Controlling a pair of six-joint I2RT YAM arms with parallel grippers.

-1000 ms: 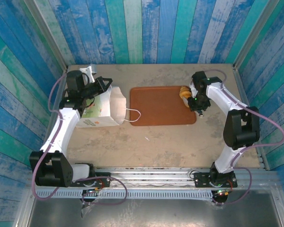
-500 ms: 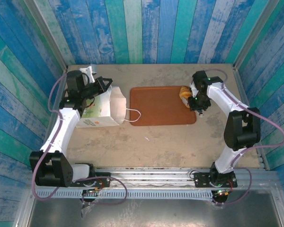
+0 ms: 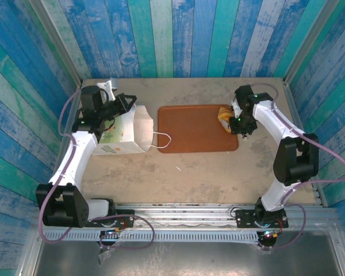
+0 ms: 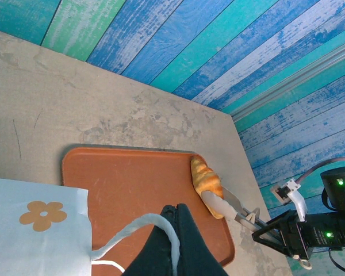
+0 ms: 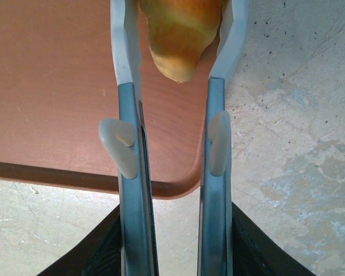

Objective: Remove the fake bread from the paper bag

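Right tool [image 5: 177,14] around ridged croissant [image 4: 204,179]

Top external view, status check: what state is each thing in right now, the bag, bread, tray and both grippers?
paper bag: on its side, mouth open toward the tray.
croissant: lying on the tray's right end.
tray: flat, carrying one croissant.
left gripper: shut on the paper bag's loop handle.
right gripper: astride the croissant; grip unclear.
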